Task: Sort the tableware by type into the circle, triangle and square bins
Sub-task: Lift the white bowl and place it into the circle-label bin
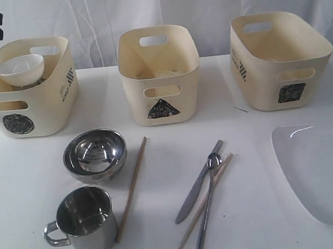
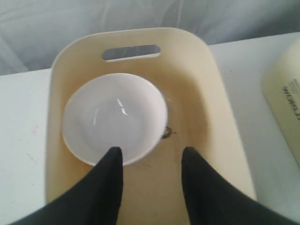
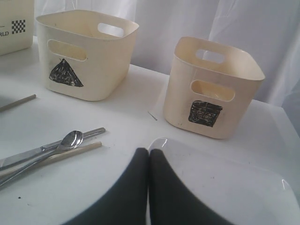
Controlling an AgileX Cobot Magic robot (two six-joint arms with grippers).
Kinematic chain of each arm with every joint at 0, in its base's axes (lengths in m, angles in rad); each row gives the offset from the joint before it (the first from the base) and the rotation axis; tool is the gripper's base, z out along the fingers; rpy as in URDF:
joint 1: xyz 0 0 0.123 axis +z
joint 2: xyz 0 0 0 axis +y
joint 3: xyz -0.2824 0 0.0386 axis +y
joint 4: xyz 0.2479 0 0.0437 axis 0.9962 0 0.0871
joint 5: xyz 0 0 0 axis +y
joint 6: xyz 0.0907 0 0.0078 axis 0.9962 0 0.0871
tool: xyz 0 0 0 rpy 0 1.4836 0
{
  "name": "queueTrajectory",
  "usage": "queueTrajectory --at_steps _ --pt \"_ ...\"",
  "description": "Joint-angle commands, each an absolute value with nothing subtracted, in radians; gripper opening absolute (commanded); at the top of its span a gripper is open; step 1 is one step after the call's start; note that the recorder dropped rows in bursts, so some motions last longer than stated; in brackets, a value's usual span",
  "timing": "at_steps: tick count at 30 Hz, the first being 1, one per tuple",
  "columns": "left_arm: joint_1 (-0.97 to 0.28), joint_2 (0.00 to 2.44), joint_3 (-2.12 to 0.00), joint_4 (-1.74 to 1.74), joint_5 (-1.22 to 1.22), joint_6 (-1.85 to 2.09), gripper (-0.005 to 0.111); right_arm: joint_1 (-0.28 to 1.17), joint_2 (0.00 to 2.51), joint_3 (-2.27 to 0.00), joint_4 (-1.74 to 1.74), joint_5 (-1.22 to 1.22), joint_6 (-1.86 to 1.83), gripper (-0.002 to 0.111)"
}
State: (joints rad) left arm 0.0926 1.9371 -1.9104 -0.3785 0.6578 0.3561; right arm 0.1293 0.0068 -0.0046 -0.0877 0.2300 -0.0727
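The left gripper [image 2: 152,151] is hung right over the circle bin [image 1: 42,106], with its jaws held apart and nothing caught between them. The white bowl [image 2: 115,117] is seen inside that bin, pushed toward one end wall and riding high, about level with the rim. Whatever it's propped on can't be made out.

On the other side, the right gripper [image 3: 149,157] is held well above the level of the large white plate [image 3: 234,187]. Its jaws are pressed together with nothing clamped. The plate isn't being touched. The plate is laid flat on the surface [image 1: 256,151], in front of the square bin [image 1: 280,62].

The triangle bin [image 1: 159,72] is set in the middle of the row. In front of it the knife [image 1: 188,201], the spoon [image 1: 205,214] and one chopstick [image 1: 185,239] are bunched up in a loose cross, all touching. The spoon's bowl is rested right at the knife's handle end.

The other chopstick [image 1: 131,189] is laid out by itself further left, just beside the steel bowl [image 1: 95,174]. That is set open side up in front of the circle bin. A steel mug [image 1: 84,222] is stood upright right in front of the bowl, with its handle pointed away from the chopstick.
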Motion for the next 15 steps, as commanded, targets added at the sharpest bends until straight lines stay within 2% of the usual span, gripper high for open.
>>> queueTrajectory --at_steps 1,6,10,15 --pt "0.079 1.801 -1.758 -0.447 0.696 0.405 0.045 0.132 0.0 0.0 -0.092 0.219 -0.075 0.0" --pt "0.068 1.659 -1.512 -0.476 0.671 0.452 0.045 0.132 0.0 0.0 -0.092 0.219 -0.075 0.0" --pt "0.047 1.523 -1.26 -0.638 0.546 0.55 0.045 0.132 0.0 0.0 -0.092 0.221 -0.075 0.0" --pt "-0.054 1.454 -1.054 -0.787 0.488 0.671 0.045 0.132 0.0 0.0 -0.092 0.219 -0.075 0.0"
